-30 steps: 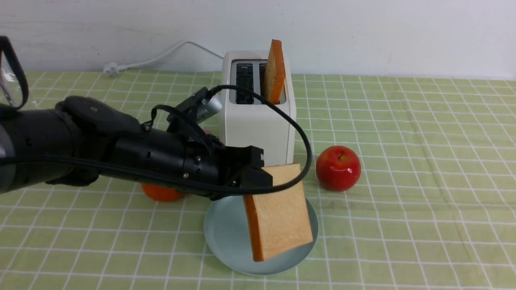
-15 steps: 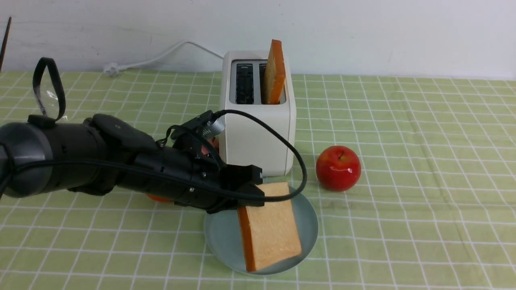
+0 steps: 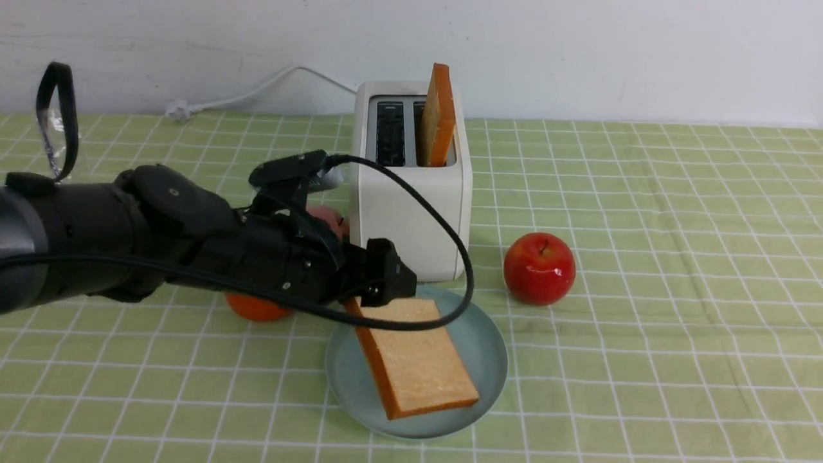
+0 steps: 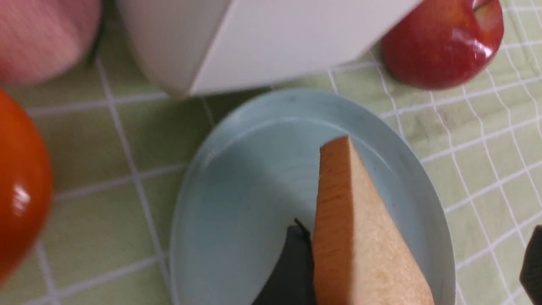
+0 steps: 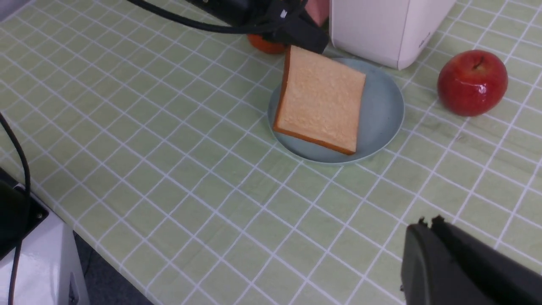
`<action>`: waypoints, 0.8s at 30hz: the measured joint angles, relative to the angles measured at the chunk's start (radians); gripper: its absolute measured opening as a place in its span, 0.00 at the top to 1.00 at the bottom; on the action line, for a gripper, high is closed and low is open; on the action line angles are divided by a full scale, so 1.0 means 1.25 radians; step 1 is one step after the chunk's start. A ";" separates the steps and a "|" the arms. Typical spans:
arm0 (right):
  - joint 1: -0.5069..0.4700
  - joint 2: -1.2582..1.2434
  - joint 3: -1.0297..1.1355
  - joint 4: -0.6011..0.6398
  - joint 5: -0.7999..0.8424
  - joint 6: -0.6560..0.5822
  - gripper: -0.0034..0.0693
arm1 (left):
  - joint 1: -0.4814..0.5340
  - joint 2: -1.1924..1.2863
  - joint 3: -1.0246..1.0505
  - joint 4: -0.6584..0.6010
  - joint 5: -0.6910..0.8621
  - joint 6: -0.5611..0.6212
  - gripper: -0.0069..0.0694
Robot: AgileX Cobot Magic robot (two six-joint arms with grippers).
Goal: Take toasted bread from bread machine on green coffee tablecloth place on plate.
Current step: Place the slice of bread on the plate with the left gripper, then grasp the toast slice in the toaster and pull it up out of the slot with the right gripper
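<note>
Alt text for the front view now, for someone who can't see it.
A toast slice lies on a round plate, the left gripper over its edge; behind, a second slice stands in the toaster, left of an apple.

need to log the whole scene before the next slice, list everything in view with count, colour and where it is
toaster: one, white, behind the plate
toast slices: two, tan with brown crust, one upright in the toaster's right slot, one on the plate
plate: one, pale blue-green, in front of the toaster
tablecloth: one, green with white grid, under everything
red apple: one, right of the plate
orange-red round item: one, left of the plate
pink item: one, left of the toaster, partly hidden
cord with plug: one, white, behind left
left tool: one, black, open over the plate
right tool: one, dark, shut
</note>
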 joint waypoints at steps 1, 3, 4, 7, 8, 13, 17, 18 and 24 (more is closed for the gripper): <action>0.000 0.000 0.000 0.000 0.000 0.000 0.95 | 0.000 -0.016 0.000 0.015 -0.022 0.000 0.05; 0.000 0.000 0.000 0.000 0.000 0.000 0.95 | 0.000 -0.041 0.000 0.038 -0.050 0.000 0.06; 0.000 0.000 0.000 0.000 0.000 -0.001 0.95 | 0.000 -0.072 0.000 0.063 -0.068 0.000 0.07; 0.000 0.000 0.000 -0.001 -0.001 -0.002 0.95 | 0.000 -0.128 0.000 0.103 -0.083 0.000 0.12; 0.000 0.000 0.000 -0.004 -0.003 -0.001 0.95 | 0.000 -0.180 0.000 0.127 -0.079 0.000 0.18; 0.000 0.041 0.000 -0.009 -0.008 0.022 0.95 | 0.000 -0.338 0.000 0.167 -0.010 0.000 0.52; 0.000 0.101 0.000 -0.008 -0.018 0.035 0.95 | 0.000 -0.440 0.000 0.181 0.066 0.000 0.84; 0.000 0.149 -0.003 -0.004 -0.022 0.039 0.95 | 0.000 -0.491 0.003 0.186 0.104 0.000 0.93; 0.022 0.305 -0.062 0.003 -0.026 0.040 0.95 | 0.000 -0.654 0.089 0.189 0.136 -0.016 0.93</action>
